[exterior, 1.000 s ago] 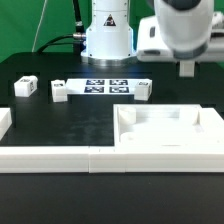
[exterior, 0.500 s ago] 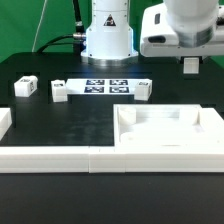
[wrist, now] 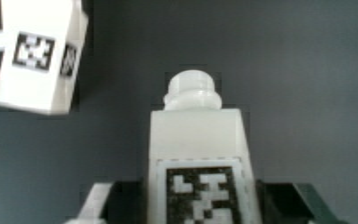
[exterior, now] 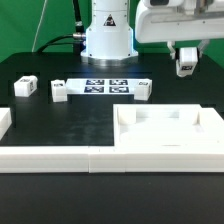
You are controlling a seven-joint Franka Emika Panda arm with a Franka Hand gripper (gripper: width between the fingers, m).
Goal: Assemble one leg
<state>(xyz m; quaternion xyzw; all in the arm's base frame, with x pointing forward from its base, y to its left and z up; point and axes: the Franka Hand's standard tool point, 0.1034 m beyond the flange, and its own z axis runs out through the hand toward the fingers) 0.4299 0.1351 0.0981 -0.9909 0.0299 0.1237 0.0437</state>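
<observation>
My gripper (exterior: 185, 55) hangs at the back right of the exterior view, shut on a leg (exterior: 185, 64), a small white block that it holds above the black table. In the wrist view the gripper (wrist: 197, 203) has a finger on each side of this leg (wrist: 197, 135). The leg's tag faces the camera and its rounded peg points away. A second leg (wrist: 34, 55) lies on the table beyond it. Three loose legs lie on the table in the exterior view: one (exterior: 25, 86), another (exterior: 59, 91) and a third (exterior: 142, 88).
The large white tray piece (exterior: 170, 148) with raised rims lies at the front right. Long white border bars (exterior: 55, 156) run along the front left. The marker board (exterior: 100, 85) lies before the robot base (exterior: 107, 40).
The arm has risen and shifted slightly toward the exterior view's left. The leg now shows in the fingers, lifted off the table.
</observation>
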